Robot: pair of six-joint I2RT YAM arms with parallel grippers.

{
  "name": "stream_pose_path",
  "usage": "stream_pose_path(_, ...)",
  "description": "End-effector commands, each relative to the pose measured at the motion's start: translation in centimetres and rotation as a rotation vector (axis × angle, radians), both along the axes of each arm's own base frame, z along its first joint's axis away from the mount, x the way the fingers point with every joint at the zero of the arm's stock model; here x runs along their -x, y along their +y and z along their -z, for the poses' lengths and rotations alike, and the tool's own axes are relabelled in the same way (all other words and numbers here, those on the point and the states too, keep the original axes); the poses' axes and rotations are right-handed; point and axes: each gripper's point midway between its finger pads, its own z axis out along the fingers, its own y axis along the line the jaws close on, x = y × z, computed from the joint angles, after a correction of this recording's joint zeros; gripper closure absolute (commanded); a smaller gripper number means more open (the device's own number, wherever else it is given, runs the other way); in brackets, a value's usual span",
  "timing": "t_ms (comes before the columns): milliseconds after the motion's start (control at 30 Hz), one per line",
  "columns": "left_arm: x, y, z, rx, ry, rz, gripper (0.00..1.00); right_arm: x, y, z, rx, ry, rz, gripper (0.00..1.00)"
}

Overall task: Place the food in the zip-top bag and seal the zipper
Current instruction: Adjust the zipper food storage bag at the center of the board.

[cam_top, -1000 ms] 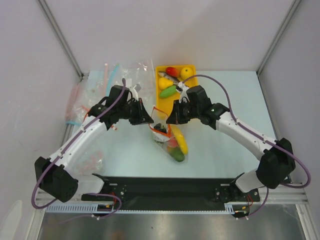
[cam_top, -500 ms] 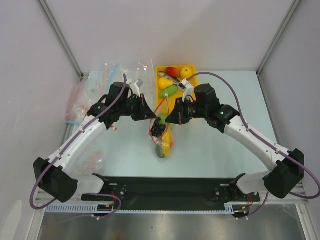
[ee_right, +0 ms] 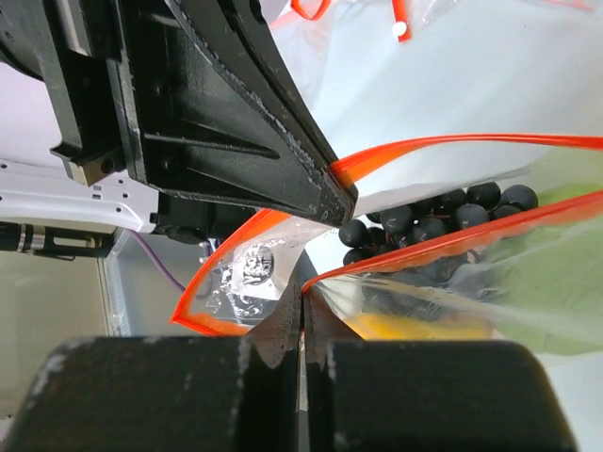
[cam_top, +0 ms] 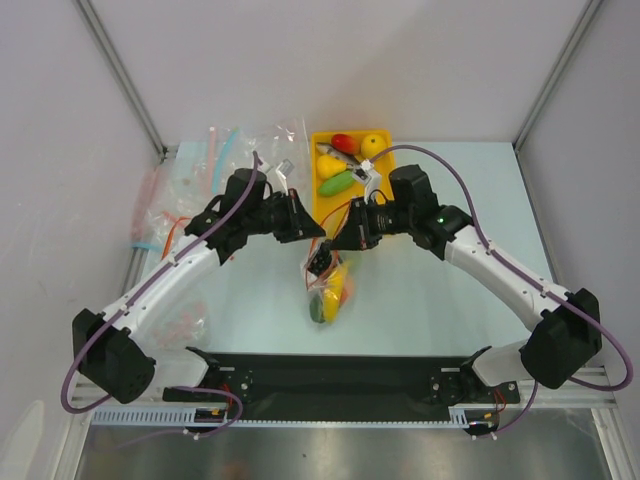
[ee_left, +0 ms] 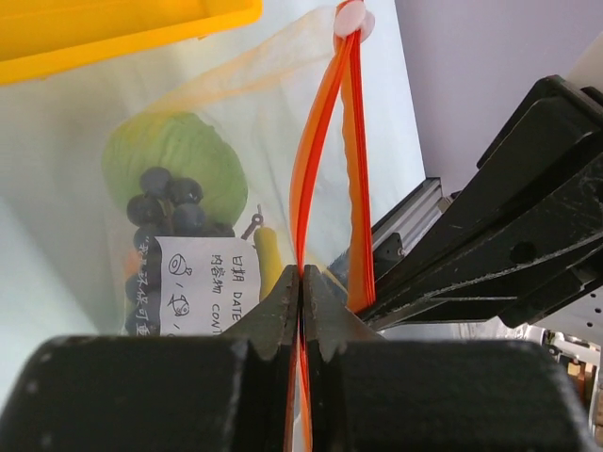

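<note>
Left hand [ee_left: 301, 280] nearer right hand [ee_right: 301, 298], both pinching zipper [ee_left: 323, 141]

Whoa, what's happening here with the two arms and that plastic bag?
A robot holds a clear zip-top bag between its two grippers. The left gripper and the right gripper are each pinched shut on its red zipper. Inside are black grapes, a green fruit and a banana. The zipper's two strips gape apart, so it is not yet sealed. More toy fruit sits in the yellow tray behind.
</note>
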Motion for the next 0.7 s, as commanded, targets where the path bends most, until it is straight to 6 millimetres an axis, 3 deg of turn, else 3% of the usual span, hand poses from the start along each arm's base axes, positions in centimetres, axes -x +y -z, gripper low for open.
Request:
stream_pose_path(0, -0.1, -1.0, -2.1, 0.051, -0.062, 0.033, 0.94, -0.3, 0.9, -2.6, -0.093, -0.063, -0.039, 0.95)
stream_pose_path(33, -0.1, -1.0, -2.1, 0.046, -0.061, 0.038, 0.94, -0.3, 1.0, -2.5, -0.093, -0.061, -0.042, 0.76)
stream_pose_path(133, 0.0, -1.1, -1.1, 0.029, -0.042, 0.057, 0.95, -0.2, 0.8, -2.6, -0.097, -0.055, -0.046, 0.6)
stream_pose_path(267, 0.1, -1.2, 0.0, 0.021, -0.028, 0.074, 0.98, -1.2, -0.8, -3.0, -0.117, -0.045, 0.002, 0.57)
stream_pose_path(500, -0.7, -0.9, 1.2, -0.054, -0.055, 0.087, 0.99, -4.7, -4.5, -4.2, -0.209, -0.054, 0.11, 0.47)
stream_pose_path(667, -1.3, -0.9, 1.6, -0.098, -0.07, 0.109, 0.99, -7.5, -7.0, -3.3, -0.126, -0.105, 0.193, 0.45)
